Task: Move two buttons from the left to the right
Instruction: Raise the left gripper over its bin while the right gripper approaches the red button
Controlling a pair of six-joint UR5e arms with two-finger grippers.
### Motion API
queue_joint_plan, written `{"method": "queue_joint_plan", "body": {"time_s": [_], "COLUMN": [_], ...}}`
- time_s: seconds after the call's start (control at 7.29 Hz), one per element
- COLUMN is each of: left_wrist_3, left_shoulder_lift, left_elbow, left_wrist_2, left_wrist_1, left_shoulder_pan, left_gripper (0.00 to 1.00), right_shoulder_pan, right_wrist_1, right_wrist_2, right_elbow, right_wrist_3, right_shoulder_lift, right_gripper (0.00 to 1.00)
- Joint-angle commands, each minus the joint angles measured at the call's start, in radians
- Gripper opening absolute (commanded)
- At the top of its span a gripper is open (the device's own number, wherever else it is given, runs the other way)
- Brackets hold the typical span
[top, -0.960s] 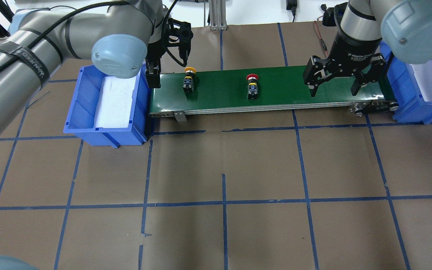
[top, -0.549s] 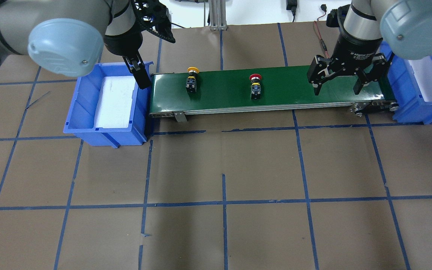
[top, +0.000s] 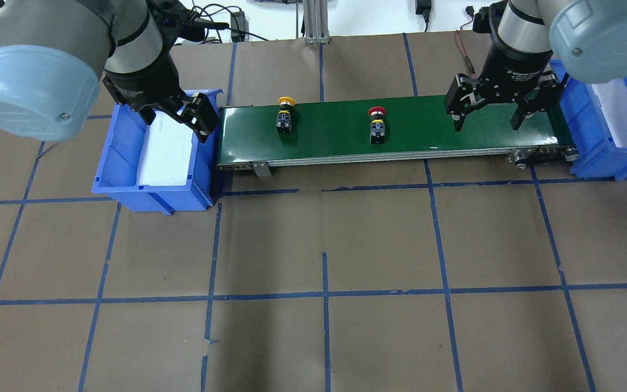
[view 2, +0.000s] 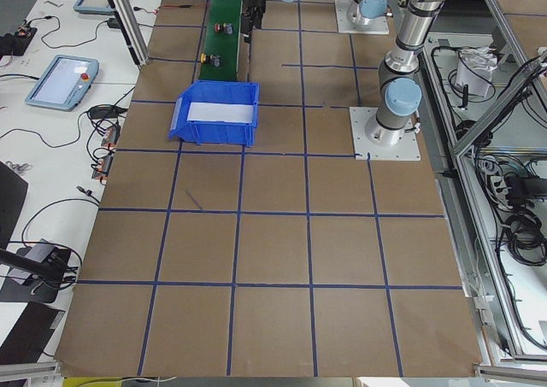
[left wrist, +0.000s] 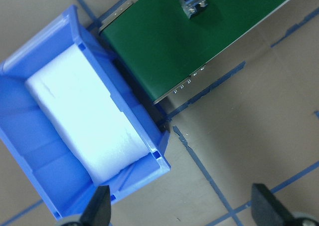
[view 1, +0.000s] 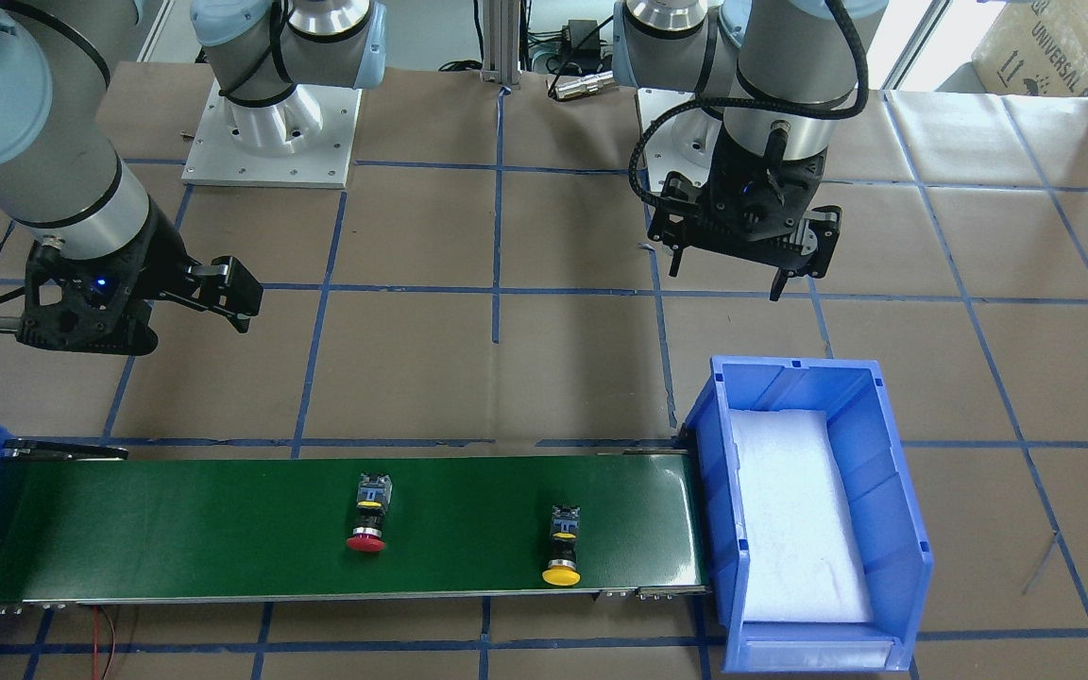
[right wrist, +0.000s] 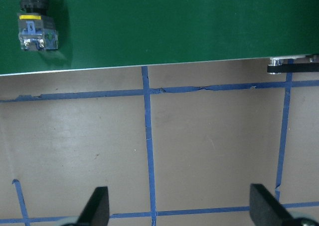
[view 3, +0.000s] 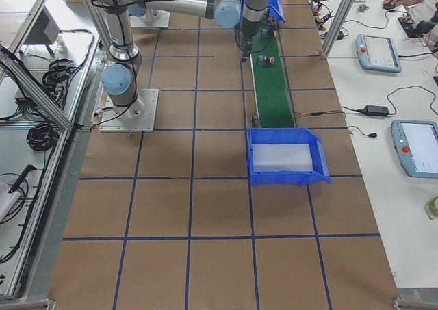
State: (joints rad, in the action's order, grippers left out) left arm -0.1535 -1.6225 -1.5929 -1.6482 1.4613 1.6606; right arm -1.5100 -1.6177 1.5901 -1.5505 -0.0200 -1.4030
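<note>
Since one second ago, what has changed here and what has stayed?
The left gripper has drawn back from the left end of the green belt to above the left blue bin, open and empty. The yellow button and red button have both shifted slightly rightward on the belt. The right gripper stays open over the belt's right end.

Left gripper (top: pixel 174 120) jaws spread, empty; right gripper (top: pixel 486 126) same, pointing down.

red button (right wrist: pixel 36 25) cap cropped in right wrist view, yellow button (left wrist: pixel 192 0) in left
</note>
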Motion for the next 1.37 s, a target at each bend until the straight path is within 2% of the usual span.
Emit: {"method": "queue_joint_plan", "body": {"time_s": [0.0,0.14,0.27,0.55,0.82,1.23], "left_wrist_3": [0.199,0.256,0.305,0.307,0.299,0.299], "left_shoulder_lift": [0.009,0.001,-0.002,-0.002,-0.017,-0.023], "left_elbow": [-0.032,-0.027,-0.015,0.011,0.068,0.07], "left_wrist_2": [0.004,0.042,0.066,0.07,0.067,0.07], "left_wrist_1": [0.016,0.016,0.017,0.045,0.141,0.143], "left_shoulder_pan": [-0.015,-0.013,-0.015,-0.025,-0.028,-0.028], "left_gripper": [1.0,1.0,1.0,1.0,1.0,1.0], "right_shoulder_pan": [0.005,-0.005,-0.012,-0.08,-0.104,-0.113], "right_wrist_1": [-0.016,-0.008,-0.002,-0.092,-0.175,-0.186], "right_wrist_2": [0.005,-0.005,-0.005,-0.007,-0.012,-0.013], "right_elbow": [0.015,0.056,0.055,0.05,0.05,0.092], "right_wrist_3": [0.0,0.0,-0.008,-0.002,0.003,0.04], "right_shoulder_lift": [0.039,0.024,0.057,0.139,0.211,0.255], "right_gripper": [1.0,1.0,1.0,1.0,1.0,1.0]}}
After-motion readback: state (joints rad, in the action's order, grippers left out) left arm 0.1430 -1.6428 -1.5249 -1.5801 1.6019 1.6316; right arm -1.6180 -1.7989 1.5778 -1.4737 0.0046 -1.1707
